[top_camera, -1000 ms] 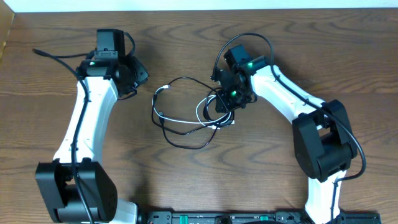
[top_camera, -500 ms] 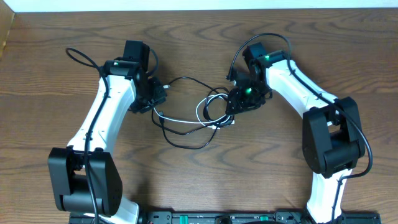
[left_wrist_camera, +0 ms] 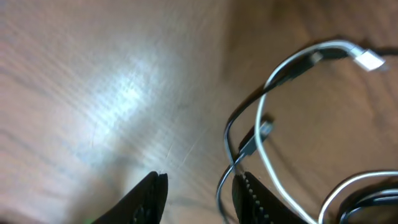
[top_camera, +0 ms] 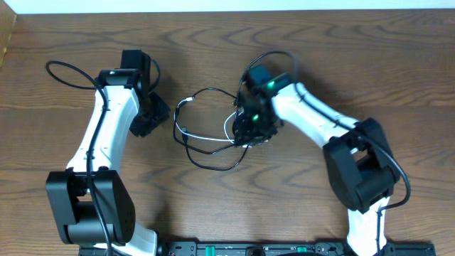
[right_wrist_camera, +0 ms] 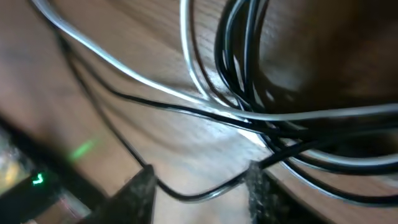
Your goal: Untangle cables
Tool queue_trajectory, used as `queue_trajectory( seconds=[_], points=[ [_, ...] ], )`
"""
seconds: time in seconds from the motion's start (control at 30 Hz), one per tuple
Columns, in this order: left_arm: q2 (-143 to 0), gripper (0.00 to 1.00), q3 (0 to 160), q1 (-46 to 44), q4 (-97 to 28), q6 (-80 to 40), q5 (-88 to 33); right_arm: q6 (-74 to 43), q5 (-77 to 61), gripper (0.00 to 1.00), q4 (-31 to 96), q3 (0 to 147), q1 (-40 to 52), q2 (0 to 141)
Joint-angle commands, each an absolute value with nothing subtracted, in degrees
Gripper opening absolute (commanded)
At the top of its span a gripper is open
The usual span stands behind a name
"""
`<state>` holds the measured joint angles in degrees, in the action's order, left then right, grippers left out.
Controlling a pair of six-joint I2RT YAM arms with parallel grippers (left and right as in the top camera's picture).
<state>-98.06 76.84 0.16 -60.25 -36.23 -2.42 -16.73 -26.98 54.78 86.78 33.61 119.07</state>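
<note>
Robotics lab bench: wooden table (top_camera: 213, 206) bearing two robot arms (top_camera: 106, 135).

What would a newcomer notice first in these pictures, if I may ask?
The tangle of black and white cables in the middle of the wooden table stands out first. The right claw hangs open over its right end, a black strand crossing the gap; the left claw, also open, sits just left of the loops.

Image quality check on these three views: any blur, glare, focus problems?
Overhead: sharp except for the motion-blurred right arm, evenly lit. Left wrist: smeared, with bright glare on the brown wooden table; thin white cable soft. Right wrist: thin black cable too close, blurred, top right corner dark.
</note>
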Motion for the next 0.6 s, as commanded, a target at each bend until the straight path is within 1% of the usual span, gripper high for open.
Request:
queue_trajectory(
  seconds=[0.0,0.03,0.13,0.17,0.2,0.3,0.33,0.4,0.43,0.57],
  points=[
    [-98.6,0.40,76.5,0.0,-62.5,-36.9,-1.5,-32.8,-15.9,0.48,54.4,85.5,37.5,118.1],
    [-98.6,0.40,76.5,0.0,-63.2,-36.9,-1.5,-35.6,-14.0,0.54,54.4,85.4,38.5,118.1],
    [-98.6,0.40,76.2,0.0,-64.3,-36.9,-1.5,-42.4,-9.3,0.74,54.2,85.4,41.3,118.1],
    [-98.6,0.40,76.1,0.0,-64.3,-36.9,-1.5,-44.4,-8.0,0.78,53.9,85.4,42.0,118.1],
    [-98.6,0.40,76.0,0.0,-64.4,-36.9,-1.5,-46.5,-6.2,0.79,53.5,85.3,42.9,118.1],
    [-98.6,0.40,76.0,0.0,-64.4,-36.9,-1.5,-51.3,-1.8,0.70,51.9,84.9,45.0,118.1],
    [-98.6,0.40,76.0,0.0,-64.4,-36.9,-1.5,-52.8,-1.1,0.65,51.3,84.6,45.6,118.1],
    [-98.6,0.40,76.0,0.0,-64.5,-36.9,-1.5,-54.5,-0.8,0.51,49.3,84.0,46.6,118.2],
    [-98.6,0.40,76.0,0.0,-64.5,-36.9,-1.5,-54.5,-0.8,0.46,48.2,83.8,46.9,118.2],
    [-98.6,0.39,76.0,0.0,-64.4,-36.9,-1.5,-54.4,-0.8,0.29,41.9,82.8,48.4,118.2]
  ],
)
